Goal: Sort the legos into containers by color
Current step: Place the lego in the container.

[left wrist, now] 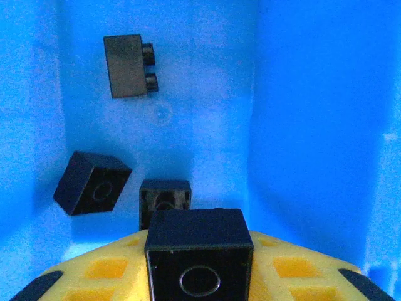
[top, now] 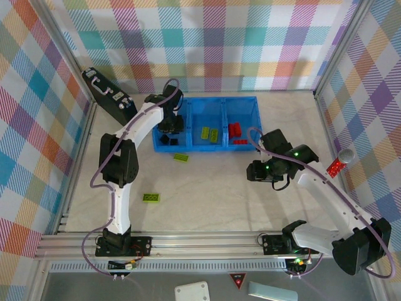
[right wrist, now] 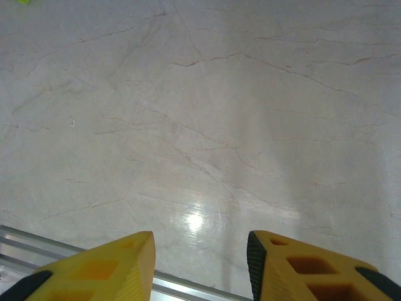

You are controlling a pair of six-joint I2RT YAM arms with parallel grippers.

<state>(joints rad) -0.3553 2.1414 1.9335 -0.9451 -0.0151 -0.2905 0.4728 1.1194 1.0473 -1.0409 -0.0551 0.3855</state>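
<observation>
Left claw clamps a black brick over the blue tray, the brick's lower edge cut off; right claw parted, empty, above the surface.

— What is your desk carrying right now?
— Your desk is pale and veined like marble, with a glossy glare spot in the right wrist view. At upper centre of the frame you have the blue tray. Just below its lower left corner lies a lime-green lego.
— Anything else?
— A second lime-green lego lies lower left, well apart from the tray. You also have a black case at upper left and a red cylinder at the right edge.
</observation>
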